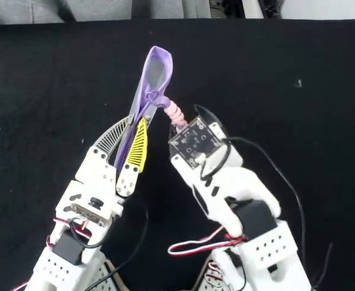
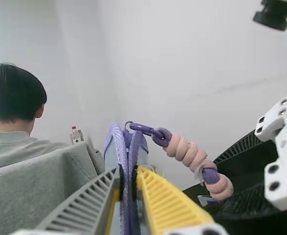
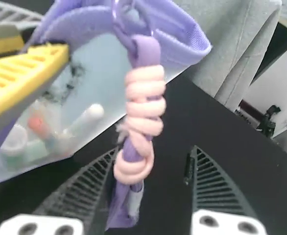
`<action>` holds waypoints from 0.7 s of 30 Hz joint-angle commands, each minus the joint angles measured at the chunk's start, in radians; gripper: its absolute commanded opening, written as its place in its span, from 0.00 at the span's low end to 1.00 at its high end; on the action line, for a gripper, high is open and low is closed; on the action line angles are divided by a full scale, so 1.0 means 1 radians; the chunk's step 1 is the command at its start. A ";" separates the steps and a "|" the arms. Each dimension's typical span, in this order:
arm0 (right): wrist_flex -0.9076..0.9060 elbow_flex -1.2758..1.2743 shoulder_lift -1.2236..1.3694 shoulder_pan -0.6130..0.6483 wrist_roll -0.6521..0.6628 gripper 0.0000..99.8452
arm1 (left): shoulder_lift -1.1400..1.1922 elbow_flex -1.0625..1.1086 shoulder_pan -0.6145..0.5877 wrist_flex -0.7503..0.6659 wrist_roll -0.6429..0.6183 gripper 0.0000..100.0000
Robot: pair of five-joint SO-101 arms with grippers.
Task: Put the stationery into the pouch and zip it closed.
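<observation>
The left gripper (image 2: 129,172) is clamped on the purple pouch (image 1: 156,70), its grey and yellow fingers pressed flat against either side; the pouch is held up on edge above the middle of the black table (image 1: 286,91), running from that gripper toward the far side, where its rim bows into a loop. Through the pouch's clear side the stationery (image 3: 84,117) lies inside, a white pen-like piece among smaller bits. The zip pull (image 1: 176,115), a purple cord wrapped in a pink coil, hangs off the pouch to the right; it lies between the fingers of the right gripper (image 3: 153,152), whose jaws stand apart, one finger close against the cord, the other clear of it.
</observation>
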State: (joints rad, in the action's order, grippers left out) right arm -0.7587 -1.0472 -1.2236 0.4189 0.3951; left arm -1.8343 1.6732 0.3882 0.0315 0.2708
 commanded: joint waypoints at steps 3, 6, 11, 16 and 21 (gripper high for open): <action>-0.103 0.042 -0.041 0.011 -0.046 0.21 | 0.008 0.025 -0.022 0.003 -0.006 0.03; -0.147 0.048 -0.042 0.011 -0.054 0.21 | 0.008 0.025 -0.022 0.003 -0.006 0.03; -0.232 0.045 -0.042 0.011 -0.046 0.21 | 0.008 0.025 -0.022 0.003 -0.006 0.03; -0.327 0.113 -0.079 0.011 -0.046 0.21 | 0.008 0.025 -0.022 0.003 -0.005 0.03; -0.423 0.157 -0.186 0.008 -0.044 0.21 | 0.008 0.025 -0.022 0.003 -0.005 0.03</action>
State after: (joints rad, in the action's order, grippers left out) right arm -1.1347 -0.9582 -1.3341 0.4204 0.3537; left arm -1.8343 1.6732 0.3882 0.0315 0.2708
